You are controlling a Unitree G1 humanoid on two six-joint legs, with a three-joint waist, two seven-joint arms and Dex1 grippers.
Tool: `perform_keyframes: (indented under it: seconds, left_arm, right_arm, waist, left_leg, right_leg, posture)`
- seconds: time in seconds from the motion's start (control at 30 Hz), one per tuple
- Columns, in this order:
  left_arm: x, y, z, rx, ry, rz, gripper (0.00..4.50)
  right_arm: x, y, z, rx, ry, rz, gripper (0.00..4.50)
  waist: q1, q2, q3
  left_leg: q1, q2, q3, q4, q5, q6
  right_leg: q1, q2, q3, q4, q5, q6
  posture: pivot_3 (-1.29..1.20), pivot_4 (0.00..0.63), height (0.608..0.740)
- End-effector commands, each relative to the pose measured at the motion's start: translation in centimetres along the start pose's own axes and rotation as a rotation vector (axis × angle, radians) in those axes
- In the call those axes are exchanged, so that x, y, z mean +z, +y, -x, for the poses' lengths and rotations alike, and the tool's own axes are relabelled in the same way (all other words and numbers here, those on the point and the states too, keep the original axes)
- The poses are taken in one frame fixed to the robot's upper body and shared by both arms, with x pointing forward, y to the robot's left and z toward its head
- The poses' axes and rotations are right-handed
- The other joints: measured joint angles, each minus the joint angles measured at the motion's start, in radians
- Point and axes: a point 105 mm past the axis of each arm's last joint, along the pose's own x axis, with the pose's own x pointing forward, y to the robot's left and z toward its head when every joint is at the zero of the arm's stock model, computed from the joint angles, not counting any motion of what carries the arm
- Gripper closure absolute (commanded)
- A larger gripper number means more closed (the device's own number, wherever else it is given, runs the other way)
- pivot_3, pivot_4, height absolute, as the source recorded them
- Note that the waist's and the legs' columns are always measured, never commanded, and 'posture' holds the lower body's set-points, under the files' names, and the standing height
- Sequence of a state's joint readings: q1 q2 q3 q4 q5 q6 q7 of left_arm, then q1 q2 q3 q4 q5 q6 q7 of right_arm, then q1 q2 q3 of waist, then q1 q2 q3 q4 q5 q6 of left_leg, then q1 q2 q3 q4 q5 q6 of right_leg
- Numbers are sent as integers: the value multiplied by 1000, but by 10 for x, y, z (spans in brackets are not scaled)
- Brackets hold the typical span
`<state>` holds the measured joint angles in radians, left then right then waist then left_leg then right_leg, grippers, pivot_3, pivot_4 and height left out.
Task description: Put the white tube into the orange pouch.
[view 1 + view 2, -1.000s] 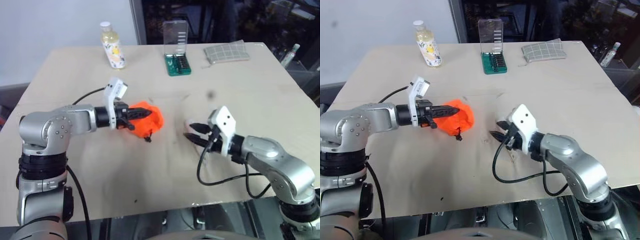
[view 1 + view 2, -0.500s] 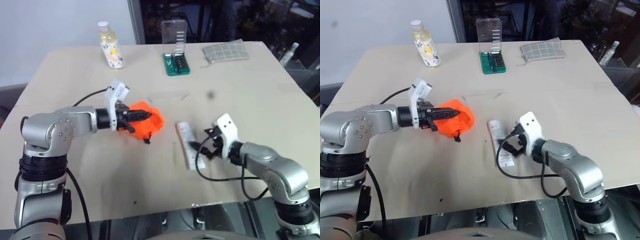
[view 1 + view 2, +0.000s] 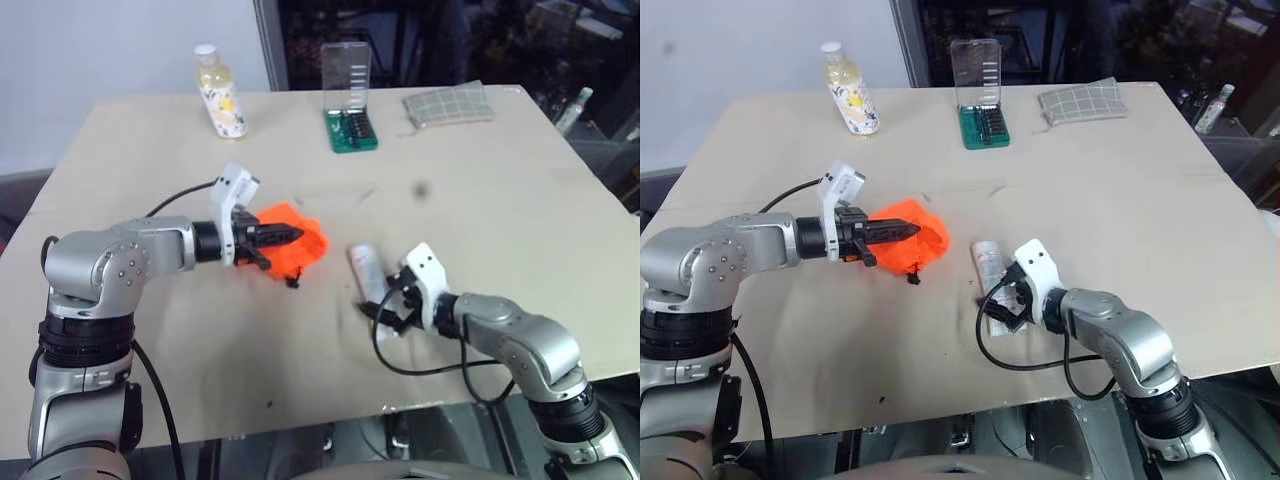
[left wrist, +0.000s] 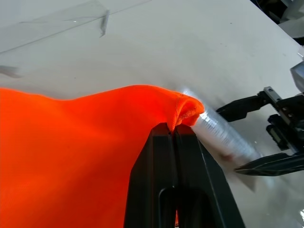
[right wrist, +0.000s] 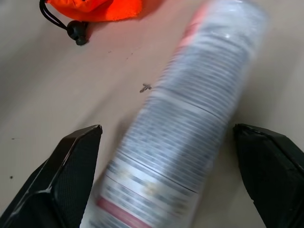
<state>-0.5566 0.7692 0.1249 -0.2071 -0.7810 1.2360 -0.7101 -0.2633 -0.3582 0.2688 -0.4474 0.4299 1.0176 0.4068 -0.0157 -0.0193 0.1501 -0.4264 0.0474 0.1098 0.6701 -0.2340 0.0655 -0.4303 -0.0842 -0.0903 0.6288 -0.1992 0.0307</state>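
White tube (image 3: 989, 266) now outside orange pouch (image 3: 908, 236)

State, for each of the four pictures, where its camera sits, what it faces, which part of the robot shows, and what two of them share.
Left eye view: on the head, looking down over the table; both arms show.
Right eye view: the same, set slightly aside.
Left wrist view: on the left arm, facing the orange pouch pinched in the shut left pincer.
Right wrist view: on the right arm, facing the white tube between the open right pincer's fingers.
Shared: both wrist views show tube and pouch.
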Motion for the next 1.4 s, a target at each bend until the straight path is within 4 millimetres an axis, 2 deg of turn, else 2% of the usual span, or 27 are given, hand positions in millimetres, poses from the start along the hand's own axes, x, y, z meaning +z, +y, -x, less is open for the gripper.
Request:
perform_keyframes:
  seconds: [0.03, 0.2, 0.27, 0.3, 0.4, 0.5, 0.6, 0.7, 0.87, 1.0, 1.17, 1.27, 1.4]
  left_arm:
    - [11, -5, 6, 2, -41, -36, 4500]
    - [10, -4, 7, 7, -44, -30, 4500]
    - [11, -4, 7, 8, -46, -26, 4500]
    - [11, -4, 7, 8, -47, -25, 4500]
    - [12, -3, 7, 8, -52, -20, 4500]
    - [14, -2, 6, 6, -53, -23, 4500]
    - [15, -6, 4, -18, -53, -39, 4500]
    - [16, -9, 3, -34, -52, -50, 4500]
    - [19, -15, 0, -56, -55, -74, 4500]
    - [12, -26, -2, -88, -16, -148, 4500]
    - [3, -39, -3, -136, 16, -203, 4500]
    - [-2, -43, -6, -151, 38, -249, 4500]
    - [-8, -40, -8, -147, 80, -311, 4500]
  right_arm:
    - [-18, 1, -6, 14, 79, 56, 1248]
    - [-19, 6, -8, 42, 97, 253, 3525]
    - [-16, 8, -7, 54, 84, 342, 4200]
    - [-14, 7, -6, 52, 79, 365, 4355]
    - [9, 3, 4, 24, -13, 416, 4380]
    - [39, 16, 22, 109, -107, 364, 4389]
    - [53, 25, 24, 167, -118, 374, 4415]
    - [58, 29, 16, 200, -105, 383, 4419]
    - [63, 23, 0, 190, -82, 387, 4422]
    - [75, 20, -7, 171, -107, 362, 4423]
    - [75, 15, -11, 140, -90, 325, 4424]
    - [80, 7, -16, 82, -98, 237, 4424]
    - [85, 7, -13, 103, -108, 109, 4424]
  waist:
    - [1, 0, 0]
    - [2, 0, 0]
    - [2, -1, -1]
    - [2, -1, -1]
    - [4, -1, 0]
    - [10, 0, 0]
    - [10, -1, 1]
    - [6, -1, 1]
    - [6, -1, 1]
    - [5, -1, 2]
    - [5, 0, 3]
    - [5, 0, 3]
    - [5, 0, 3]
  left_leg:
    - [1, 0, 0, 0, -1, 1]
    - [2, 0, 0, 0, -1, 0]
    - [1, 0, 0, 0, 1, -2]
    - [1, 0, 0, 0, 1, -3]
    - [1, 0, 0, 0, 1, -3]
    - [-1, 0, 0, 0, 1, -3]
    - [-4, -1, -1, 0, 1, -2]
    - [-4, 0, -2, 0, 2, -1]
    - [-5, -1, -3, -1, 2, -1]
    - [-6, -2, -3, -1, 1, -1]
    - [-6, -2, -3, -1, 1, -1]
    - [-5, -2, -3, -1, 1, -1]
    - [-5, -1, -3, -1, 2, -1]
  right_leg:
    - [0, 0, 0, 0, 0, 0]
    - [0, -1, 0, 1, 0, -1]
    - [0, -1, 0, 1, 0, -1]
    - [0, -1, 0, 0, 0, -1]
    - [0, -1, 0, 0, 0, -1]
    - [-1, -2, 0, 1, 0, -1]
    - [-2, -2, -1, 0, 2, -4]
    - [-3, -1, -2, -1, 3, -3]
    - [-3, 0, -3, -1, 4, -1]
    - [-3, -1, -3, -2, 4, -1]
    - [-3, -1, -3, -1, 4, -1]
    - [-3, -1, -3, -1, 4, -1]
    - [-3, 0, -3, -1, 4, -1]
  posture:
    - [0, 150, 740]
    - [0, 150, 740]
    - [0, 150, 740]
    - [0, 150, 740]
    - [0, 150, 740]
    - [0, 150, 740]
    - [0, 150, 740]
    - [0, 150, 740]
    - [0, 150, 740]
    - [0, 150, 740]
    - [0, 150, 740]
    - [0, 150, 740]
    - [0, 150, 740]
